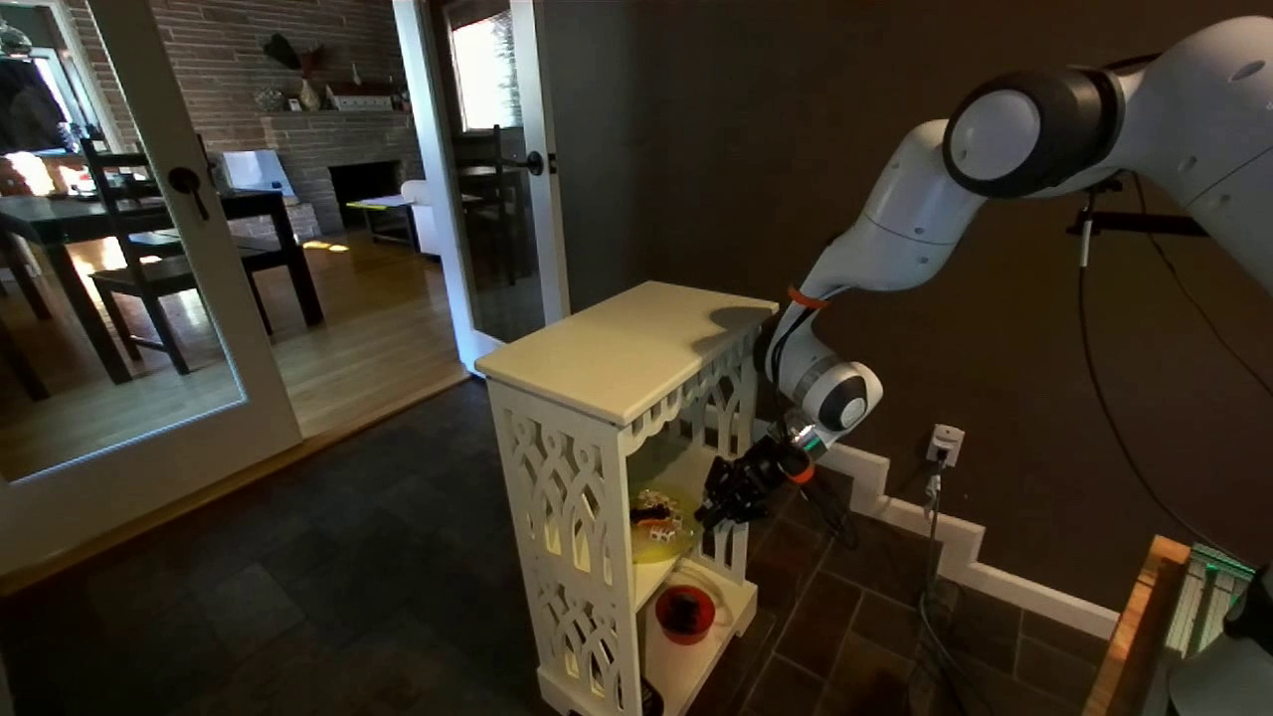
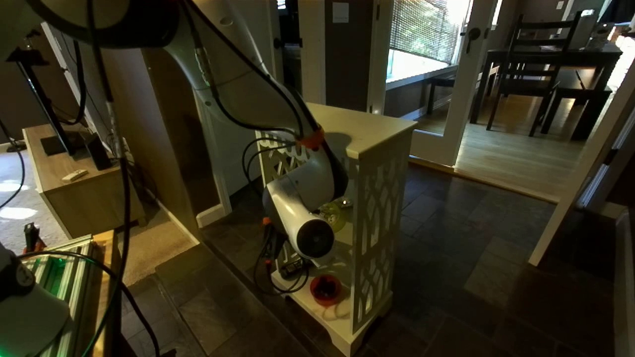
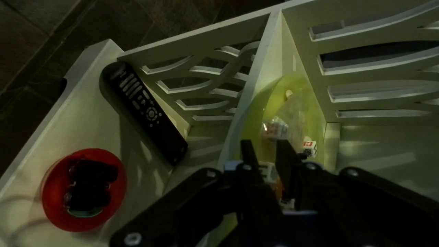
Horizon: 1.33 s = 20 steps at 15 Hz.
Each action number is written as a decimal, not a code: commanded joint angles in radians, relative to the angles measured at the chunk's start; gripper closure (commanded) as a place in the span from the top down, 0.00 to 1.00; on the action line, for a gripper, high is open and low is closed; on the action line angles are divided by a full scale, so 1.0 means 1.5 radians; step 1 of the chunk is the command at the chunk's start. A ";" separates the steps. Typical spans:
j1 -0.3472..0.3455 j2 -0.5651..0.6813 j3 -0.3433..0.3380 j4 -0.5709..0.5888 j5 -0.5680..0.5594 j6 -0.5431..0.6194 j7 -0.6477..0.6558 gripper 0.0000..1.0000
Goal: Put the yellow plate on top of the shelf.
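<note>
At the lower left of the wrist view, a round red bowl sits on the bottom board of a small white wooden shelf with cut-out sides. Chunky black things are in it; I think it keeps them together. Right of it and higher, a long black remote with pale buttons lies by the shelf's side, maybe just put away.

Near the middle is the shallow round yellow-green plate. It rests on the inside board, under the shelf's top, not up there yet. It carries little white blocks with red and black marks. They could slide off, I guess, so the plate should stay flat.

The black fingers poke up from the bottom of the frame, in front of the plate. They are apart, holding nothing, and blocks show through the gap. They look turned to pinch the rim from over and under. I can't tell if they touch it.

In an exterior view, right of the shelf, the white arm slopes down from the upper right. Its end bends low and points left, toward the open front. I think it dips that far because the plate sits low.
</note>
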 commanded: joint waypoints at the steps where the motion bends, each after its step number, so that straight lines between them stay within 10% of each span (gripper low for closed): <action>1: 0.031 0.006 -0.022 0.015 0.017 -0.009 0.057 0.22; 20: 0.045 0.049 -0.045 0.063 -0.014 -0.035 0.217 0.19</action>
